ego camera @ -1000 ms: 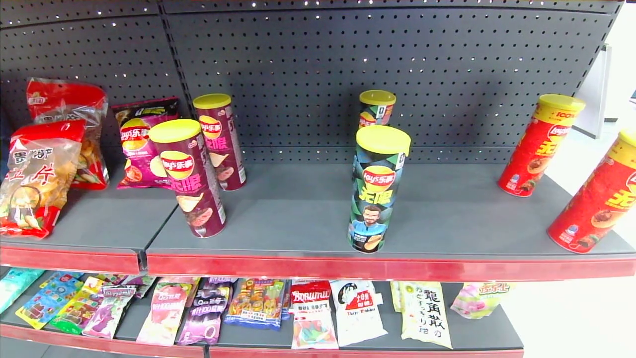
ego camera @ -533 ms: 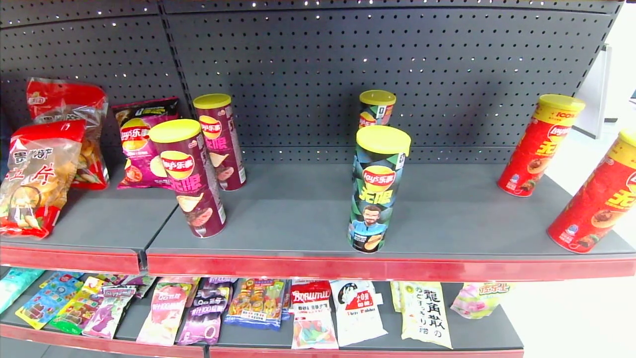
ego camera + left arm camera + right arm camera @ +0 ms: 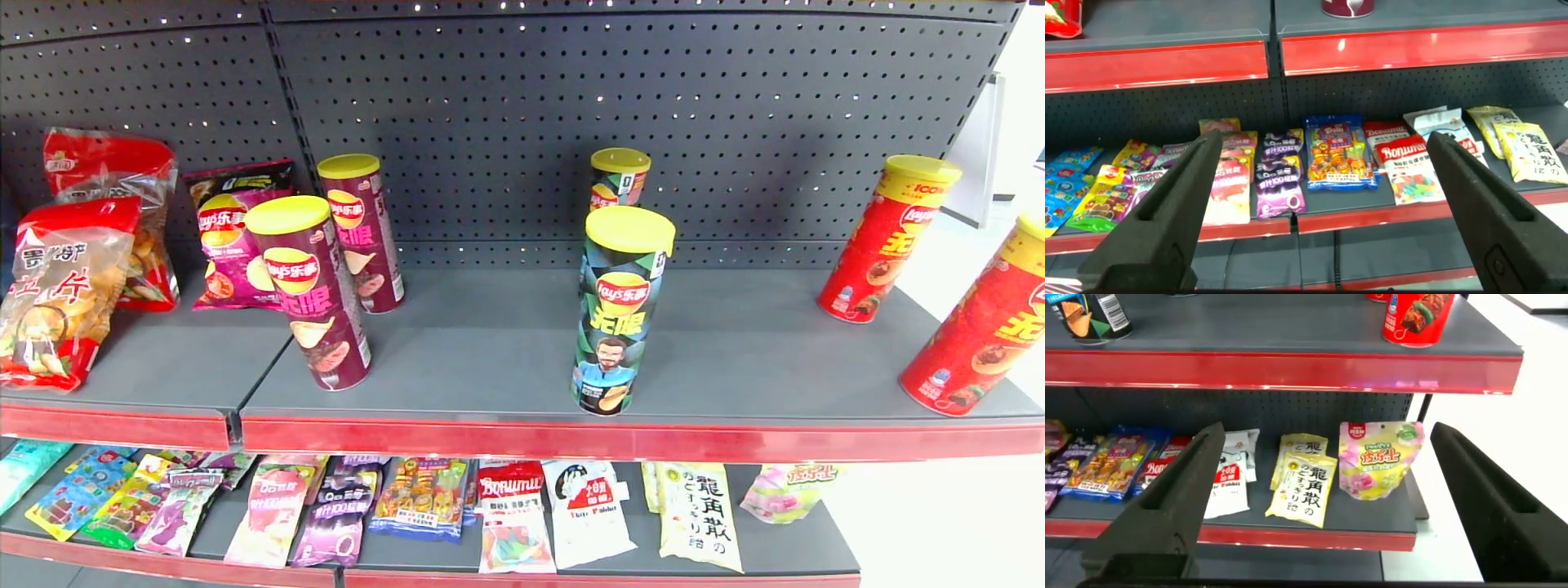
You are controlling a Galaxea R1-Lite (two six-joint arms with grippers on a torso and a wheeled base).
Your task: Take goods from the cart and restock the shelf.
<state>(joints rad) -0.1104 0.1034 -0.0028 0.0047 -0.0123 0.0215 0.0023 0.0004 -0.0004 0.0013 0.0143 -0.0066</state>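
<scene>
Upper shelf (image 3: 490,343) holds six chip cans, all standing, in three front/back pairs.
- maroon front can (image 3: 310,294) is near the red front edge, left of centre. maroon back can (image 3: 362,233) stands behind it, slightly to the right.
- green front can (image 3: 620,310) is at centre, near the edge. green back can (image 3: 618,177) stands behind it, close to the pegboard (image 3: 735,122).
- red back can (image 3: 888,237) and red front can (image 3: 980,327) are at the far right, well apart from the green pair.

At the left end, two red snack bags (image 3: 61,294) lean one behind the other. A purple chip bag (image 3: 233,237) is propped up just left of the maroon pair.

Lower shelf (image 3: 792,555) has a row of flat candy packets (image 3: 424,494) propped up side by side.

Left gripper (image 3: 1324,147) is spread wide with nothing between the fingers. It is level with the lower shelf and in front of it, not touching. A blue candy bag (image 3: 1341,155) sits straight ahead of it.

Right gripper (image 3: 1327,433) is also wide open and holds nothing. It faces the right end of the lower shelf, with a yellow-white packet (image 3: 1308,483) and a pink-green pouch (image 3: 1380,461) ahead of it. The base of the red front can shows above them on the upper shelf.
</scene>
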